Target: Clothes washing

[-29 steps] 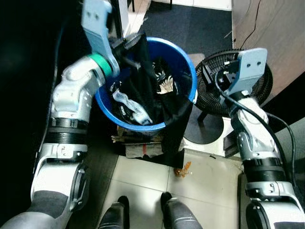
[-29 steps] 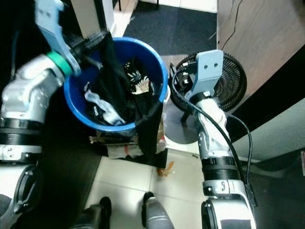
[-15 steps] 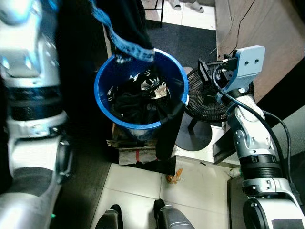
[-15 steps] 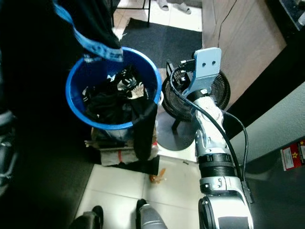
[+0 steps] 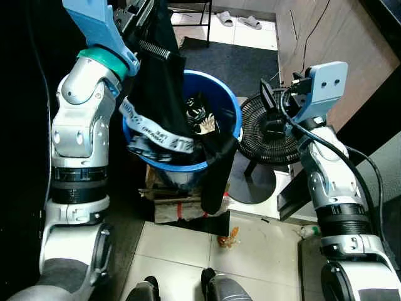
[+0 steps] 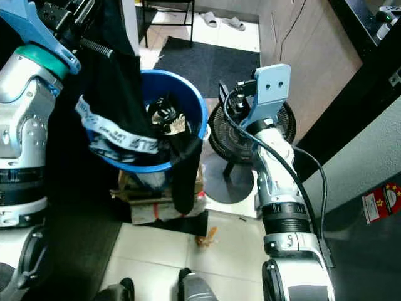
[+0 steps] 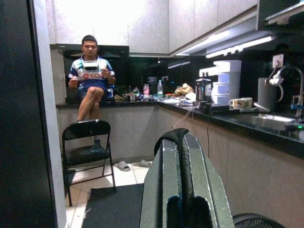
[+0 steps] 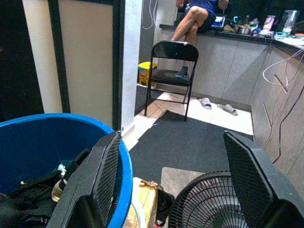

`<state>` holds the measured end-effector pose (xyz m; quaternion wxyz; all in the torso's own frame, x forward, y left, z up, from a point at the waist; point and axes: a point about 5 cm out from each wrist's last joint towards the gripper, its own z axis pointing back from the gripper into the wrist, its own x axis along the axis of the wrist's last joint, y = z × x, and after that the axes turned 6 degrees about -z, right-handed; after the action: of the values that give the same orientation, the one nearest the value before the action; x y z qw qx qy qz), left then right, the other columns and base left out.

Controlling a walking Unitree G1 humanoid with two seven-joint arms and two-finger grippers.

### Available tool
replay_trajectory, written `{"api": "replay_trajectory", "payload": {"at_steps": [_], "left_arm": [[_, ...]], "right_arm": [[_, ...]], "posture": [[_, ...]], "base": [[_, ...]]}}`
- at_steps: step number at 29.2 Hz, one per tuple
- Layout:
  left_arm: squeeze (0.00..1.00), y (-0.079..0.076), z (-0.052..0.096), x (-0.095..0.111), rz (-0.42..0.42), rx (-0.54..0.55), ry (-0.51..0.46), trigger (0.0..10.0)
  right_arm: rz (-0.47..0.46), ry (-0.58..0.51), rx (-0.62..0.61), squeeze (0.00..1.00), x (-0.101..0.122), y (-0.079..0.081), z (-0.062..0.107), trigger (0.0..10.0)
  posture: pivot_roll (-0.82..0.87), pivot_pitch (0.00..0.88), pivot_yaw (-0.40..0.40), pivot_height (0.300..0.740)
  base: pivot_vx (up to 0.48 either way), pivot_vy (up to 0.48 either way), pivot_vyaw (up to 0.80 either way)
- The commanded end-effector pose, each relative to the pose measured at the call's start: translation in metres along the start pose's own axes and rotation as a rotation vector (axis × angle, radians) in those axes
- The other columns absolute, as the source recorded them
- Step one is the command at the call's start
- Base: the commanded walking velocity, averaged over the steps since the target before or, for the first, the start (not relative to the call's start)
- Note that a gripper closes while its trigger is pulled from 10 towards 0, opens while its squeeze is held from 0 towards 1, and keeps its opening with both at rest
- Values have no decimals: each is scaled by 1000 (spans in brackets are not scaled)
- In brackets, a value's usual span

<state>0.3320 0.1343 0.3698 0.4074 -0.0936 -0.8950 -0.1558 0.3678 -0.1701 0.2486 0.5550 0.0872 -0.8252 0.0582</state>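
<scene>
At the upper left of the left eye view, the left pincer [image 5: 135, 9] is clamped on a black garment [image 5: 160, 81], its 2 fingers [image 7: 183, 190] pressed together on the cloth in the left wrist view. The garment hangs with its long axis vertical, straight down from the pincer to the blue bucket [image 5: 229, 106] at the frame's centre, where more dark clothes [image 5: 200, 119] lie and another black piece [image 5: 216, 175] drapes over the near rim. A grey band [image 5: 156, 133] crossing the hanging garment carries dark lettering too small to read. The right pincer [image 8: 173, 185], at the right of centre, stands wide and holds nothing, near the bucket rim and over a black fan [image 5: 276, 135]. The left arm is plainly the nearer to the load, so the coming lift looks to be its job. In the left wrist view a person [image 7: 90, 80] sits on a worktop [image 7: 142, 102] above a folding chair [image 7: 88, 147]; the shirt reads something like "SCG", though I cannot be sure.
</scene>
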Motion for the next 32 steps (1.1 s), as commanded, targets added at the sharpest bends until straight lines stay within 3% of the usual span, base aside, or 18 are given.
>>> {"api": "replay_trajectory", "payload": {"at_steps": [1, 7, 15, 32], "left_arm": [[0, 1, 3, 0, 14, 7, 1, 10000], [0, 2, 10, 1, 1, 48, 18, 10000], [0, 7, 6, 13, -33, 91, -9, 10000], [0, 6, 6, 13, -49, 86, 17, 10000]], "right_arm": [[0, 0, -14, 0, -1, -3, 4, 10000], [12, -78, -61, 0, 11, 1, 5, 10000], [-8, -155, -84, 0, 31, -1, 0, 10000], [-57, -189, -103, 0, 39, 3, -3, 10000]], "posture": [[-22, 68, -20, 740], [-7, 45, -8, 740], [-10, 28, -7, 740], [-5, 19, -1, 740]], "base": [[0, 0, 0], [0, 0, 0], [0, 0, -800], [0, 0, -800]]}}
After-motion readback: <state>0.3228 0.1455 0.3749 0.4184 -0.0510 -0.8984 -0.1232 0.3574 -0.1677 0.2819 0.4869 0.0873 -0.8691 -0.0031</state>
